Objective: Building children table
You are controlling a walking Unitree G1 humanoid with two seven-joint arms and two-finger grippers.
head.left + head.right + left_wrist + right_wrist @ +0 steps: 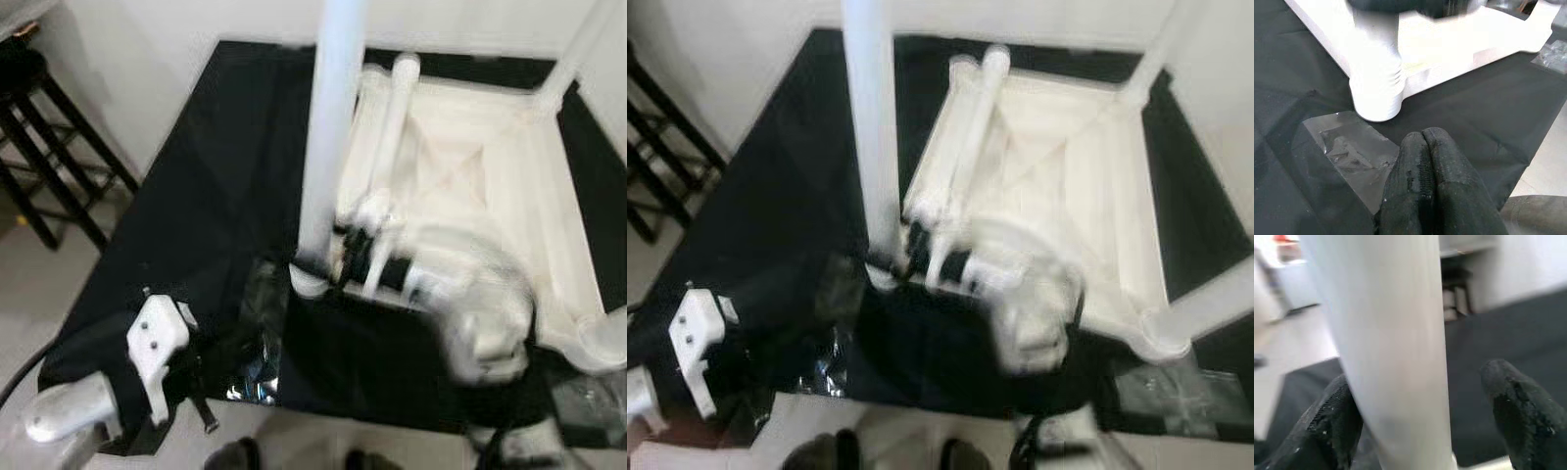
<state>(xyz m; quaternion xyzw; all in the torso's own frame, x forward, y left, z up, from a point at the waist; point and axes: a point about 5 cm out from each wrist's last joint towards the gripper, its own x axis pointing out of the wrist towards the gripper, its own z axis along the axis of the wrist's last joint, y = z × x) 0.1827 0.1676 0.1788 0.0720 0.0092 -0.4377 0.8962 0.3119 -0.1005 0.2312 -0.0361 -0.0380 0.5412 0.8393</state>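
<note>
light: bright, even indoor | blur: heavy motion smear on right silver arm [480, 313] | glare: crinkled clear plastic sheet [1347, 147] | focus: soft throughout

One upturned white tabletop [470, 186]. Three legs standing on it [331, 137], one more lying loose [392, 122]. One black stool [44, 147].

Arms silver, rounded casings. Left wrist block [157, 345] white, angular, two dark screws on face. Black cable ran beside left forearm. Left gripper [1427, 181] fingers black, textured, rounded tips. Right gripper [1425, 416] fingers black, rough-surfaced, blunt.
</note>
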